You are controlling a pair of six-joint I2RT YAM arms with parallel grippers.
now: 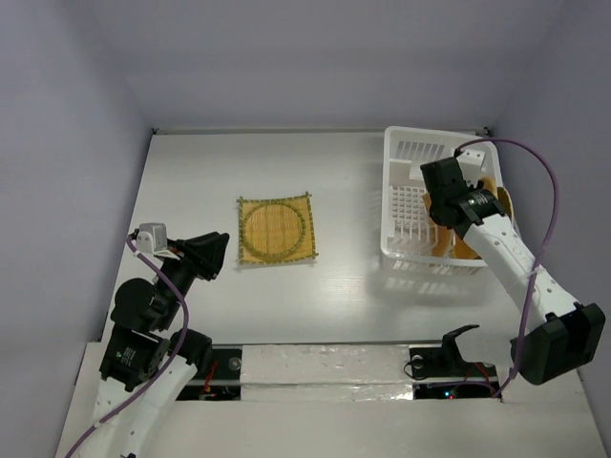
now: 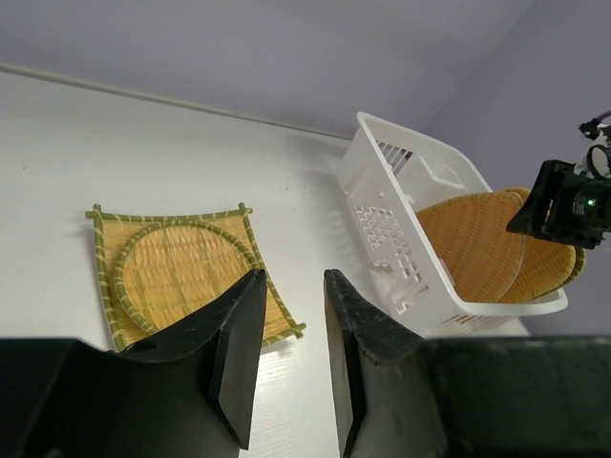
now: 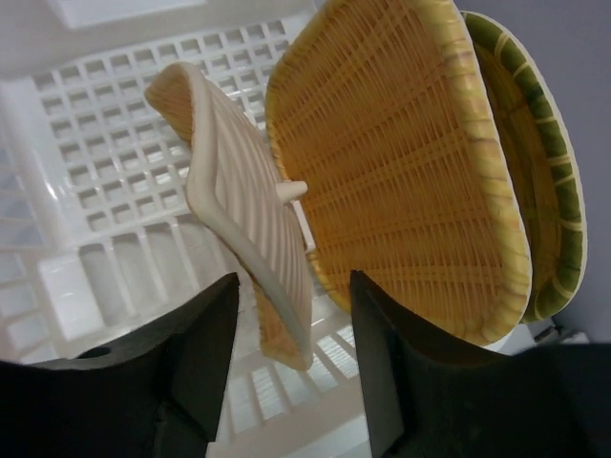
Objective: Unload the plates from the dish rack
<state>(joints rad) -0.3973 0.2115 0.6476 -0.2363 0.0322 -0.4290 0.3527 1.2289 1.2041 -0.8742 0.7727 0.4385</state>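
Observation:
The white dish rack [image 1: 406,215] stands at the right of the table. In the right wrist view a pale ribbed plate [image 3: 239,191] stands on edge in the rack [image 3: 95,143]. An orange woven plate [image 3: 401,172] and a green-trimmed plate [image 3: 544,191] lean behind it. My right gripper [image 3: 294,286] is open inside the rack, its fingers on either side of the pale plate's lower edge, not closed on it. A square woven plate [image 1: 276,230] with a round ring pattern lies flat mid-table. My left gripper [image 1: 212,250] is open and empty, hovering near that plate's left side [image 2: 172,272].
The rack [image 2: 401,219] with orange plates [image 2: 473,243] also shows in the left wrist view, with the right gripper [image 2: 563,205] at its far end. Lilac walls close the table on three sides. A taped strip [image 1: 325,367] runs along the near edge.

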